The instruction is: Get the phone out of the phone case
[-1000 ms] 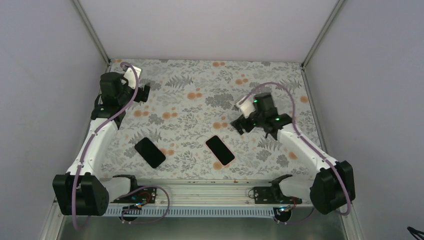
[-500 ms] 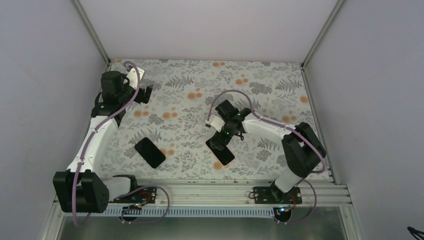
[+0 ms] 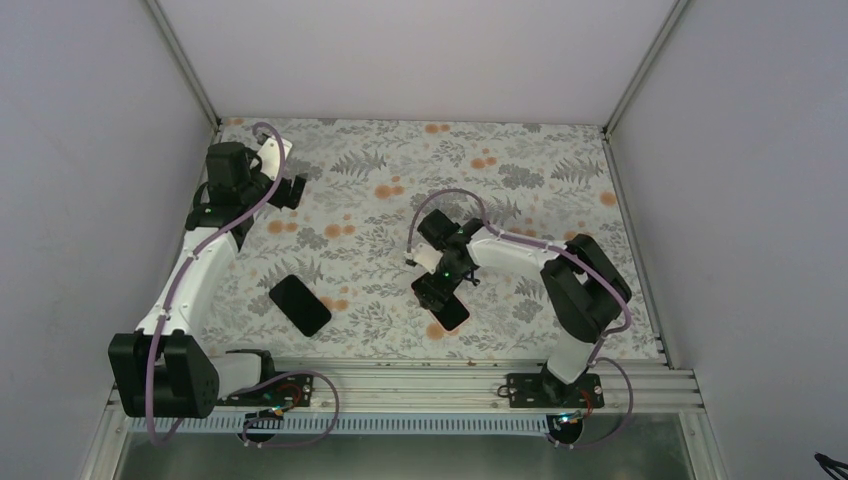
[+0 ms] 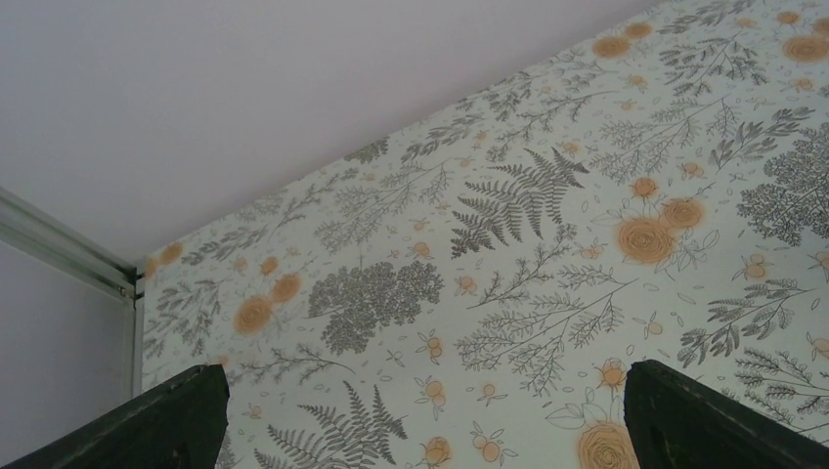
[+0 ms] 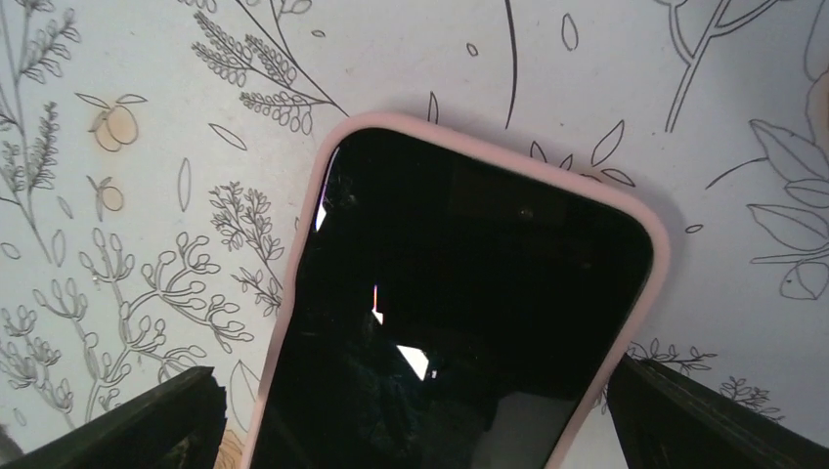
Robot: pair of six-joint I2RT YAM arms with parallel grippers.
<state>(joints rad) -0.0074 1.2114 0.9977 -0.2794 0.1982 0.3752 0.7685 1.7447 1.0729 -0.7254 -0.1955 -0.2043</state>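
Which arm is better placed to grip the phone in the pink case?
Right. The right gripper, open, hangs over the phone in the pink case, a finger on each side. The left gripper, open too, stands far away at the back left.

It looked like a robot lab cell: plain white panels [image 3: 420,50] in aluminium framing [image 3: 640,70] enclosed a floral-covered surface [image 3: 380,160], with a left arm [image 3: 190,280] and right arm [image 3: 510,250] bolted to a rail [image 3: 420,382] along its near edge.

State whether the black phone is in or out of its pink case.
In: the pink case wraps snugly around the black phone in the right wrist view.
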